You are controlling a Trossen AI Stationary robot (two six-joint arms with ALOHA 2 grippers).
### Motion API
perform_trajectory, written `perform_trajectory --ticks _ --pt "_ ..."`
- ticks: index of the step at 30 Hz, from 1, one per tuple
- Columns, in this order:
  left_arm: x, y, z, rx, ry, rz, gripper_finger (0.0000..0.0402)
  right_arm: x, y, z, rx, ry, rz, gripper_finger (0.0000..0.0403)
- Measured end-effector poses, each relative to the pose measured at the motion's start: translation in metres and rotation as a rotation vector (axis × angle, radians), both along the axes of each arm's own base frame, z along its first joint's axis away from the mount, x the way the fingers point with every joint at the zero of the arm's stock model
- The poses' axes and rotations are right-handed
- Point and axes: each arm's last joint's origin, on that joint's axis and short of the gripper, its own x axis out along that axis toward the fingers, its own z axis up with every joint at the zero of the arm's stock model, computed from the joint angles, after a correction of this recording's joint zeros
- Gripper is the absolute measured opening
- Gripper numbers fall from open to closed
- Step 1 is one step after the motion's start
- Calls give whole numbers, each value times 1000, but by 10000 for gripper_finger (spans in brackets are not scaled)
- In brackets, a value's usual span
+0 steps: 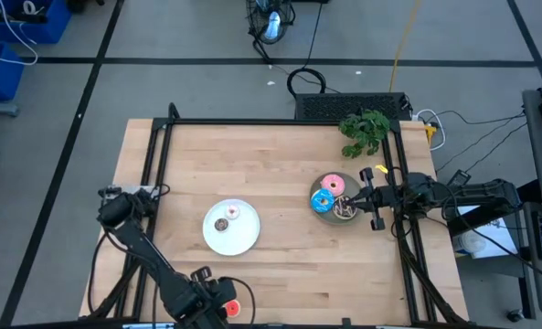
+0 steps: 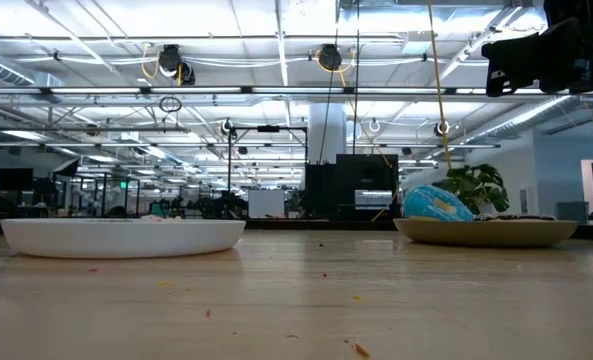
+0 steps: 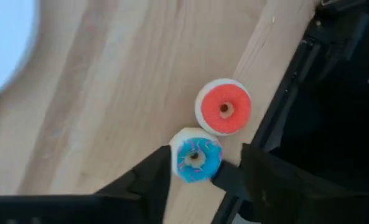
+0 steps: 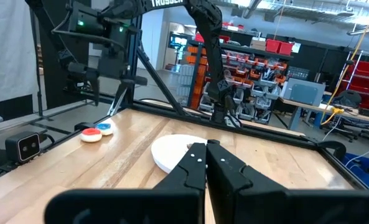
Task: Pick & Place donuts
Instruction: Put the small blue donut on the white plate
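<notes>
Overhead, the wooden table [image 1: 280, 174] carries a white plate [image 1: 231, 228] left of middle with two tiny donuts on it, a brown one [image 1: 221, 224] and a whitish-pink one [image 1: 233, 213]. To the right sits a grey plate [image 1: 334, 196] holding the pink donut [image 1: 333, 186], the blue donut [image 1: 323, 202] and a brown donut [image 1: 345, 212]. The right gripper [image 1: 360, 195] reaches in over that plate's right side from the table's right edge. The left gripper [image 1: 232, 311] sits low at the near edge, left of centre, with a red spot showing beside it.

From table height, the white plate [image 2: 122, 236] lies left and the grey plate [image 2: 486, 231] right, the blue donut [image 2: 436, 204] rising above its rim.

Looking past the left wrist, the spread fingers [image 3: 152, 180] flank the tiny blue donut [image 3: 196, 156] without clearly pinching it; the tiny red donut [image 3: 224, 107] lies just beside it, near the table's edge.

Past the right wrist, the right gripper [image 4: 206, 163] has its fingers pressed together, holding nothing. Beyond them are the white plate [image 4: 172, 151] and, further off, the tiny red donut [image 4: 90, 134] and tiny blue donut [image 4: 104, 128].
</notes>
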Motion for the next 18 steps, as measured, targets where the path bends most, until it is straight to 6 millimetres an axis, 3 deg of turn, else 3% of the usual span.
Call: perform_trajectory --ticks 6,10,18 --pt "-3 -3 -18 -14 -31 9 263 0 0 0 0 0 0 0" --pt "-9 -7 -32 -17 -42 -77 301 0 0 0 0 0 0 0" --pt "-15 -8 -41 1 -43 -125 328 0 0 0 0 0 0 0"
